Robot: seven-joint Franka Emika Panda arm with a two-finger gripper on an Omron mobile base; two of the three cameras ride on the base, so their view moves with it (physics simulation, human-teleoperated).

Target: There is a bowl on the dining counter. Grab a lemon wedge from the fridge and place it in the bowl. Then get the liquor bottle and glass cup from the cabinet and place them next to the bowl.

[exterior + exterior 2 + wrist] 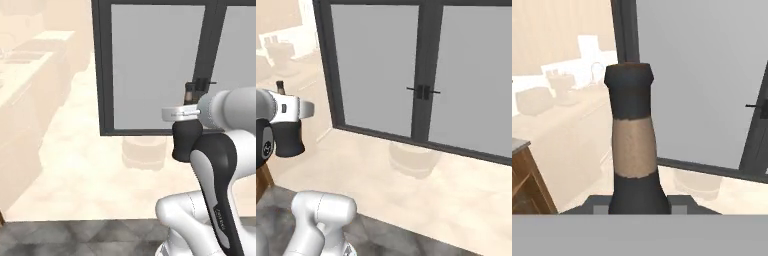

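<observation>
Liquor bottle (632, 145) sits right in the gripper (199, 86), jaws pinched on its dark body, and it's up in the air in front of the tall dark-framed glass doors (421, 75). From the hand camera the bottle rises upright: dark cap, tan band round the neck, dark shoulders below. In the left base view its neck pokes out just beside the white wrist. Pale kitchen counters (25, 75) run off to the left, a wooden corner (527, 185) low beside them.
</observation>
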